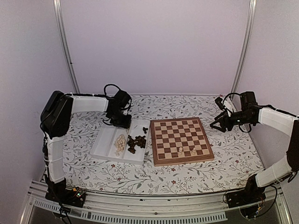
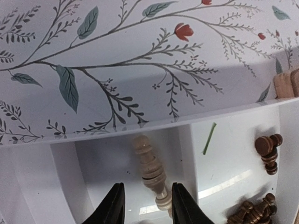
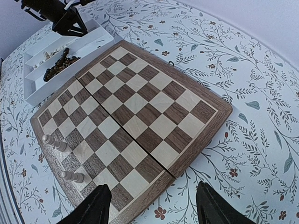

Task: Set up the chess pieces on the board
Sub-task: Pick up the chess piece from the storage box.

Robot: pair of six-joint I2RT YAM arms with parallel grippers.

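**Left end effector straddles a fallen cream piece, no grip yet**

Top view: my left end effector [image 1: 120,120] sits low over the far end of the white tray [image 1: 103,144]. The cream chess pieces [image 1: 120,144] and dark chess pieces [image 1: 135,142] are heaped just behind it, toward the arm bases. The board [image 1: 177,128] lies off to its right, carrying only two placed pieces [image 1: 180,150]. My right end effector [image 1: 218,122] hangs beyond the board's right edge.

Left wrist: a single cream piece [image 2: 148,163] lies on its side between my fingers [image 2: 116,205]. The jaws are narrow, but a gap shows on the left, so I judge it unclamped. The tray wall stands just ahead.

Right wrist: the jaws are wide and empty, with the board ahead and below.

Risks: the piece sits nearer my right finger, so closing may shove it sideways. It is round, so it could roll or squirt out. Gripped lying flat, it could topple when released on its square.
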